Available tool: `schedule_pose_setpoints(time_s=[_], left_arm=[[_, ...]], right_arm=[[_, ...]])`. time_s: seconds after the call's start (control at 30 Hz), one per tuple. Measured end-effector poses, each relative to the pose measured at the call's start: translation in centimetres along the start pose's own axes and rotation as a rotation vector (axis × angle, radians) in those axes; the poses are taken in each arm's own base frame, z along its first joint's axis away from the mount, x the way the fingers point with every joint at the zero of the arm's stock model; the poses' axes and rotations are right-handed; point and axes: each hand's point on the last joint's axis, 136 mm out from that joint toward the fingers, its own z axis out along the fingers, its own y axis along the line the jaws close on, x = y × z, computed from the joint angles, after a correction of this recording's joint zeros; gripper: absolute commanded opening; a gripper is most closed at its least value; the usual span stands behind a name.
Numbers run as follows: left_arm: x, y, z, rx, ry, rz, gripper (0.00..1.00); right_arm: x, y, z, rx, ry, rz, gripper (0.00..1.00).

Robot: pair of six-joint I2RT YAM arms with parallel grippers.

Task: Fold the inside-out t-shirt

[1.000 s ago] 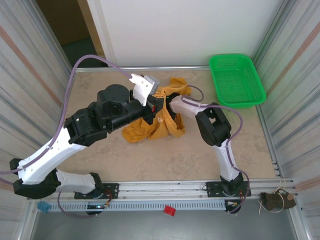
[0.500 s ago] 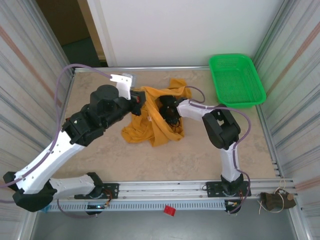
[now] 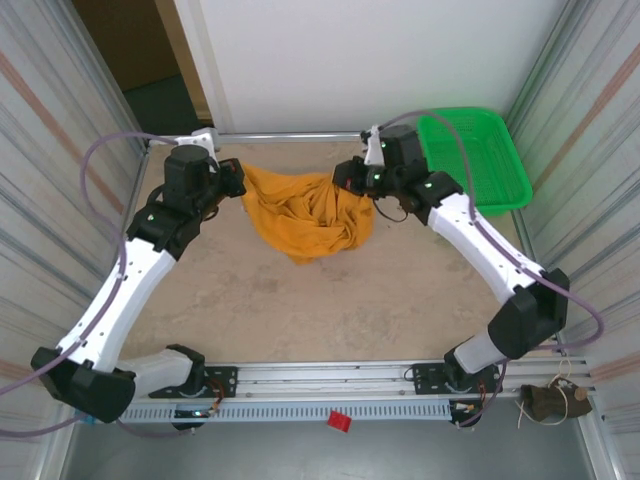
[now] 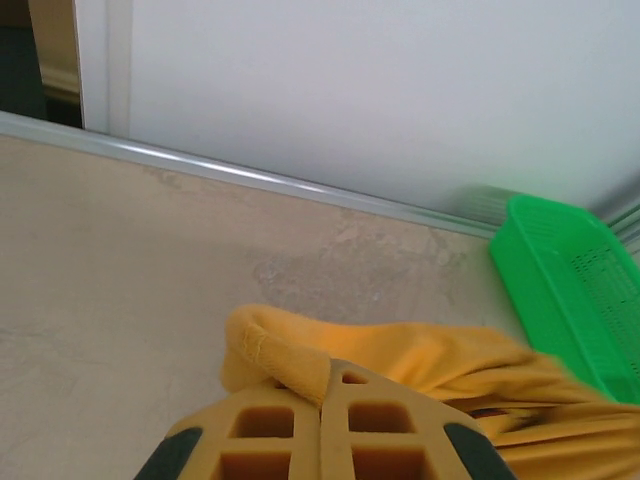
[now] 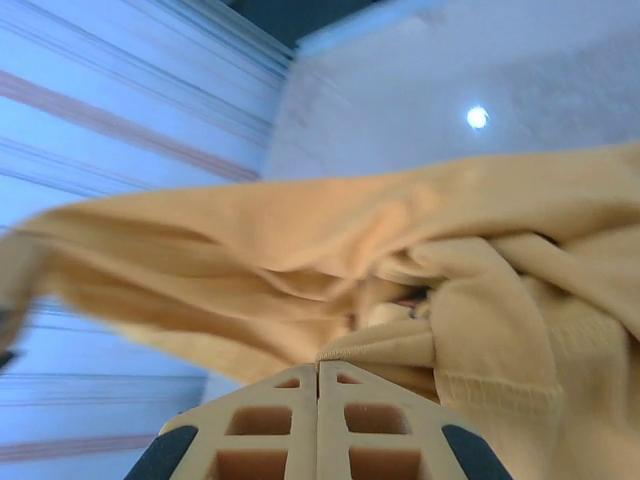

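The green basket (image 3: 516, 186) sits to the right of the right pincer (image 3: 350, 181), in the far right corner of the table (image 3: 300, 310). From above, the right arm's wrist crosses the basket's left rim. In the left wrist view the basket (image 4: 575, 290) lies ahead and to the right of the left pincer (image 4: 322, 388), beyond the cloth and not touching it. A metal rail (image 4: 250, 178) and a white wall (image 4: 400, 90) close off the table (image 4: 110, 260) ahead of that pincer. Striped side panels (image 3: 45, 120) stand outside each arm.

The left pincer (image 3: 240, 180) is together, clamped on a hemmed fold of the shirt (image 4: 440, 360), which bulges up just past its tips. The right pincer (image 5: 318, 372) is also together, gripping a thick seamed fold of the shirt (image 5: 330, 235) at its tips. From there the cloth spreads ahead of it and off to both sides.

From above, the shirt (image 3: 305, 215) is strung between the two pincers over the far half of the table. Its long axis runs from one pincer across to the other, roughly along the far rail. The upper edge is drawn fairly taut between the two grips. The rest sags toward the arm bases in a rounded swag. It is smoother next to the left pincer and more bunched and creased next to the right one. Whether the lowest fold rests on the table cannot be told.
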Motion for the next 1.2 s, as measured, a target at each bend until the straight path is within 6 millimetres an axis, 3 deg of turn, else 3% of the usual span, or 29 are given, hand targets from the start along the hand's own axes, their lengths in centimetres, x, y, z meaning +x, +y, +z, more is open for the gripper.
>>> schedule_pose_setpoints(time_s=[0.2, 0.23, 0.27, 0.33, 0.4, 0.47, 0.53, 0.6, 0.73, 0.83, 0.9, 0.97, 1.03, 1.07, 1.13, 1.2], left_arm=[[1.7, 0.5, 2.8, -0.021, 0.061, 0.005, 0.00], [2.2, 0.6, 3.6, -0.022, 0.082, 0.006, 0.10], [2.9, 0.8, 4.5, -0.021, 0.110, 0.011, 0.35], [4.6, 1.0, 6.3, -0.019, 0.171, 0.026, 0.70], [6.5, 1.3, 7.4, -0.011, 0.228, 0.038, 0.91], [8.2, 1.6, 7.1, 0.001, 0.263, 0.051, 0.99], [8.7, 1.3, 5.6, 0.015, 0.257, 0.072, 0.99], [8.3, -0.3, 3.0, 0.056, 0.206, 0.120, 0.99], [6.6, -8.6, -4.0, 0.268, 0.038, 0.266, 0.99], [5.6, -13.9, -6.4, 0.371, -0.061, 0.362, 0.99], [5.4, -16.6, -5.9, 0.380, -0.118, 0.430, 0.99], [6.0, -18.9, -4.2, 0.371, -0.151, 0.496, 0.99], [8.2, -20.6, -0.6, 0.328, -0.138, 0.576, 0.93], [9.2, -21.0, 0.8, 0.307, -0.127, 0.609, 0.84], [11.5, -21.4, 4.1, 0.255, -0.096, 0.684, 0.55], [13.5, -21.3, 6.2, 0.222, -0.068, 0.731, 0.34]], right_arm=[[-4.3, 4.8, -4.0, -0.123, -0.089, -0.044, 0.00], [-4.9, 5.5, -4.6, -0.142, -0.102, -0.048, 0.00], [-5.5, 6.3, -5.2, -0.162, -0.111, -0.051, 0.00], [-6.5, 8.0, -6.2, -0.197, -0.131, -0.060, 0.00], [-7.7, 9.6, -7.0, -0.231, -0.156, -0.082, 0.00], [-9.0, 11.1, -7.8, -0.257, -0.185, -0.102, 0.00], [-9.8, 12.0, -8.3, -0.271, -0.207, -0.114, 0.00], [-10.3, 12.4, -8.5, -0.278, -0.219, -0.116, 0.00], [-10.5, 11.9, -7.5, -0.254, -0.222, -0.104, 0.00], [-10.4, 11.1, -6.3, -0.221, -0.214, -0.088, 0.00], [-10.1, 10.7, -5.6, -0.200, -0.206, -0.079, 0.00], [-9.6, 10.5, -5.2, -0.183, -0.199, -0.072, 0.00], [-9.2, 10.6, -4.9, -0.175, -0.193, -0.071, 0.00], [-9.1, 10.6, -4.8, -0.171, -0.193, -0.070, 0.00], [-8.9, 10.5, -4.6, -0.164, -0.193, -0.069, 0.00], [-8.9, 10.3, -4.4, -0.152, -0.195, -0.065, 0.00]])
